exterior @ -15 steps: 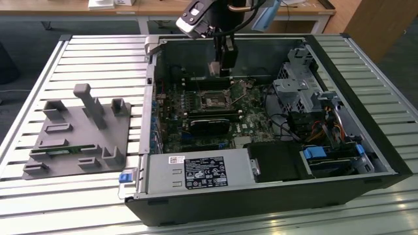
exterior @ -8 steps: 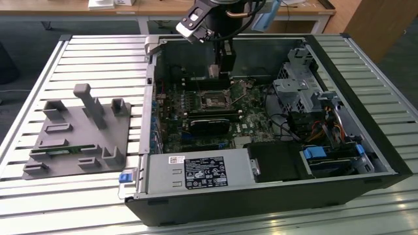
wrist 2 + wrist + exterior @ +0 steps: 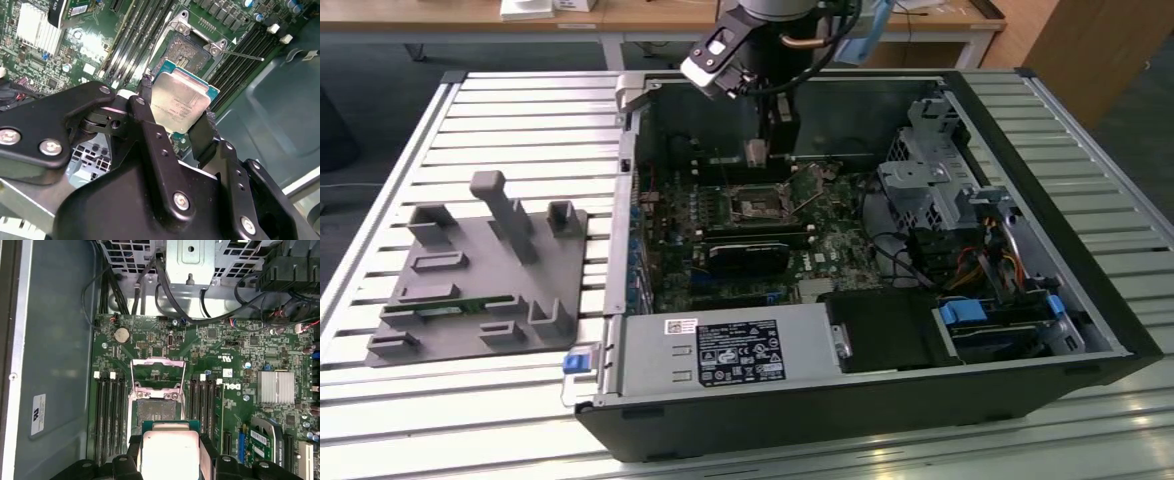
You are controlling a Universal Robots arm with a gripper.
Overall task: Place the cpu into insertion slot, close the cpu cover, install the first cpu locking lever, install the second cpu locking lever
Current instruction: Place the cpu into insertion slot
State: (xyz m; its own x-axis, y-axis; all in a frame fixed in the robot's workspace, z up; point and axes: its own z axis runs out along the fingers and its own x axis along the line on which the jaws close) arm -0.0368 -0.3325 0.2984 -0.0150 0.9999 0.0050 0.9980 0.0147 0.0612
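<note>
We find the claw (image 3: 178, 113) pinching the cpu (image 3: 170, 452) by opposite edges, clear above the board near the open slot (image 3: 156, 412), cover (image 3: 157, 361) raised; in our judgement, lower it level, squared, without sliding.

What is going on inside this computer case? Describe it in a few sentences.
A robot arm's gripper is shut on the cpu, holding it by two opposite edges above the green motherboard inside an open computer case. The insertion slot is empty, and the cpu cover is flipped open. The chip is not yet seated.
</note>
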